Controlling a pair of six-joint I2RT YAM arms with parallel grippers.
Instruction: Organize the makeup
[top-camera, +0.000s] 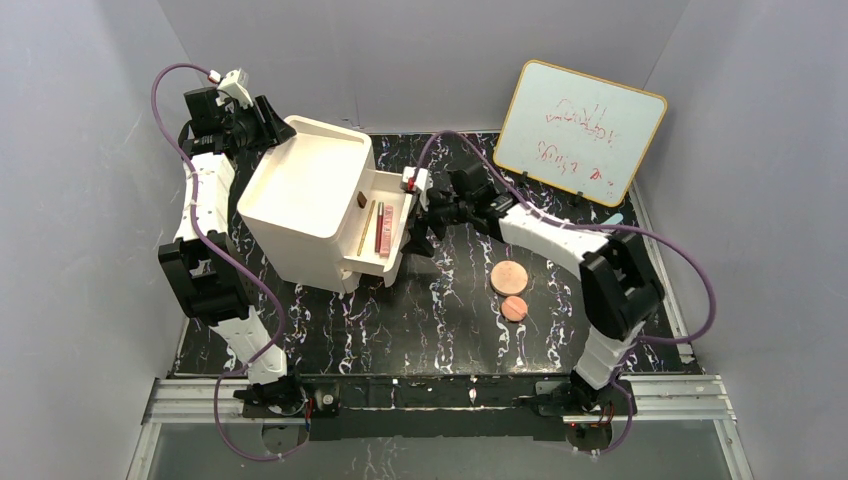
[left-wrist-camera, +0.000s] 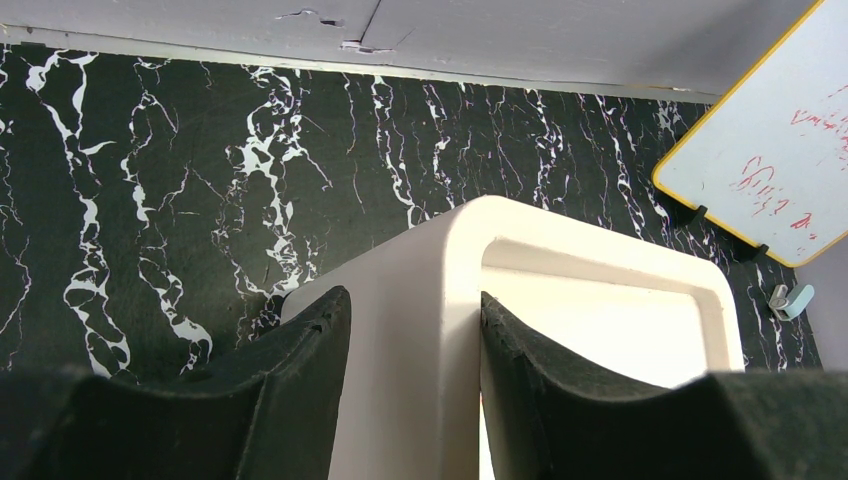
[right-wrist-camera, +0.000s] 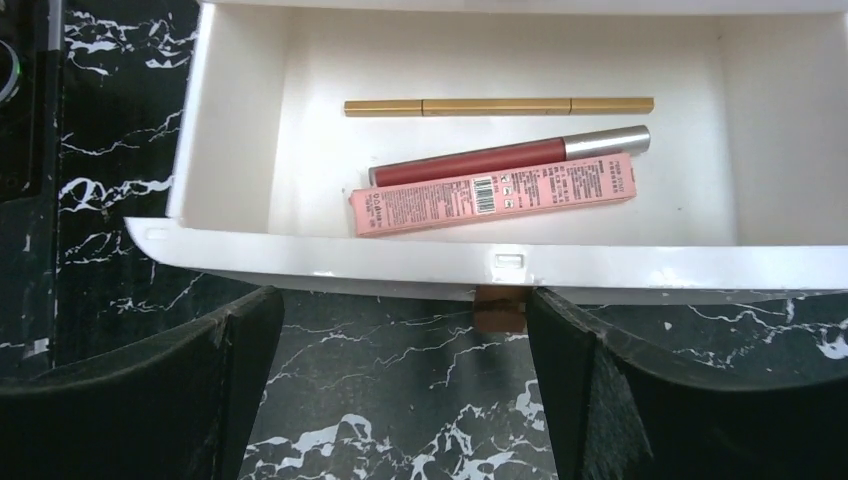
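The makeup is split between two places. A gold stick (right-wrist-camera: 498, 106), a dark red tube (right-wrist-camera: 510, 157) and a slim pink box (right-wrist-camera: 492, 193) lie in the open drawer (top-camera: 392, 262) of a white organizer (top-camera: 300, 205). Two round copper-pink discs, the larger (top-camera: 508, 275) and the smaller (top-camera: 514, 308), lie on the black marble mat. My left gripper (top-camera: 275, 125) (left-wrist-camera: 415, 330) is shut on the organizer's back wall (left-wrist-camera: 440, 300). Just in front of the drawer my right gripper (top-camera: 418, 228) (right-wrist-camera: 405, 330) stands open and holds nothing; the brown knob (right-wrist-camera: 499, 308) sits near its right finger.
A whiteboard (top-camera: 580, 130) with red scribbles leans at the back right. A small light-blue cylinder (left-wrist-camera: 790, 300) lies beside its foot. Grey walls close in the mat on three sides. The discs sit right of the drawer, below the right forearm.
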